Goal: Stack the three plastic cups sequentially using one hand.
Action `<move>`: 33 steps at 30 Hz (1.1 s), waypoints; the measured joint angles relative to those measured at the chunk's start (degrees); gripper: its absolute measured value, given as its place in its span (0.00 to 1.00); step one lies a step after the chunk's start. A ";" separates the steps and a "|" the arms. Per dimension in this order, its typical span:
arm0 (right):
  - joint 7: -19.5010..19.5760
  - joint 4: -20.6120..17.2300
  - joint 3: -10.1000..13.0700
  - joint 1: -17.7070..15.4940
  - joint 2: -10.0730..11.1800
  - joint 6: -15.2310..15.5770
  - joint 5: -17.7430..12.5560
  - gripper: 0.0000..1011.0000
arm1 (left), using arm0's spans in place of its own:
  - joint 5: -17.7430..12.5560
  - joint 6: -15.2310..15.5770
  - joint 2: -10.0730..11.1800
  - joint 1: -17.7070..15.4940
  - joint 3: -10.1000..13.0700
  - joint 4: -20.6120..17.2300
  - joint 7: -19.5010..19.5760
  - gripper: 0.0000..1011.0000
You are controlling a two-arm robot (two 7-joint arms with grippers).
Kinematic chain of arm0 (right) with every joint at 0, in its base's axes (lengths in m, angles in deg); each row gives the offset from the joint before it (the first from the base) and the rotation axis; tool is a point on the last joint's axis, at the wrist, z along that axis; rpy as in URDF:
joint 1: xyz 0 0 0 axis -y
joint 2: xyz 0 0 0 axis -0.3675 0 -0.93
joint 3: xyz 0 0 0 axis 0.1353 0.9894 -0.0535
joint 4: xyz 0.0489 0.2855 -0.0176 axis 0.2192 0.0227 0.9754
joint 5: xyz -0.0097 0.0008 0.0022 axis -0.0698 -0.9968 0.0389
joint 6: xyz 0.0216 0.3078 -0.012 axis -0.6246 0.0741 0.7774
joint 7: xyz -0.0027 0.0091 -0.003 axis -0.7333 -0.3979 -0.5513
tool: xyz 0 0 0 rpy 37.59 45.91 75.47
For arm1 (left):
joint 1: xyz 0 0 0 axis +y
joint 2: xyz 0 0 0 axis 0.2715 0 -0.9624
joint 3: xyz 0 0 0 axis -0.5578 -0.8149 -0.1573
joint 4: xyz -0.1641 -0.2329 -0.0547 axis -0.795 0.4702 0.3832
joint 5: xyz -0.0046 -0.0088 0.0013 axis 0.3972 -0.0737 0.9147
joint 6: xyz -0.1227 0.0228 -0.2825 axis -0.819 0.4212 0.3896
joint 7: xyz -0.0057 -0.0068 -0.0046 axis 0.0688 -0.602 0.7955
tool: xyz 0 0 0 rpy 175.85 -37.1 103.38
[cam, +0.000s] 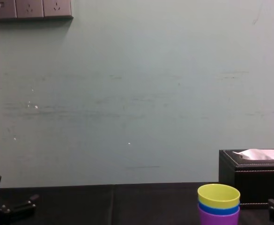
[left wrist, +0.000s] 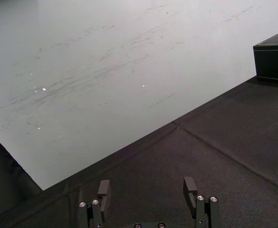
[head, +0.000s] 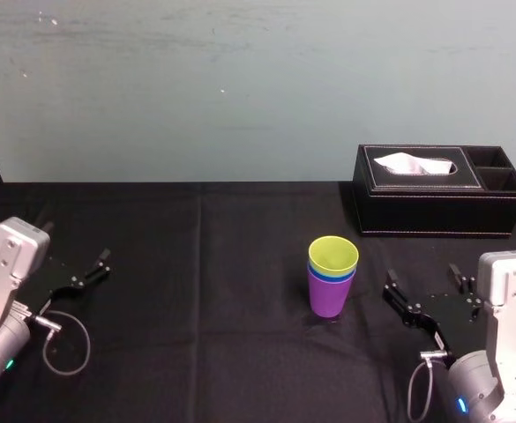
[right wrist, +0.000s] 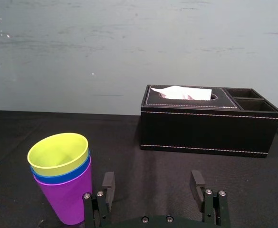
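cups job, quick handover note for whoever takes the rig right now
Right gripper: open, empty, just right of the cups, not touching them.
Left gripper: open, empty, far out on the left side of the table.
Cups: one upright stack near the table's middle, with the purple cup at the bottom, the blue cup in it and the yellow-green cup on top. The stack stands apart from the tissue box behind it to the right.
Done: all three nested.
Left: nothing to stack; perhaps only park the right arm.

Three plastic cups (head: 332,275) stand nested mid-table (head: 196,264) — tissue box (head: 434,189) behind to the right, right gripper (head: 423,282) just right, left gripper (head: 86,273) well left.
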 joint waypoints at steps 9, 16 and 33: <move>-0.05 -0.01 -0.06 0.04 0.10 -0.08 0.00 0.99 | 0.00 0.00 0.00 0.00 0.00 0.00 0.00 0.99; -0.05 -0.04 -0.10 0.07 0.13 -0.13 -0.02 0.99 | 0.00 0.00 0.00 0.00 0.00 0.00 0.00 0.99; -0.05 -0.08 -0.13 0.07 0.18 -0.15 -0.06 0.99 | 0.00 0.00 0.00 0.00 0.00 0.00 0.00 0.99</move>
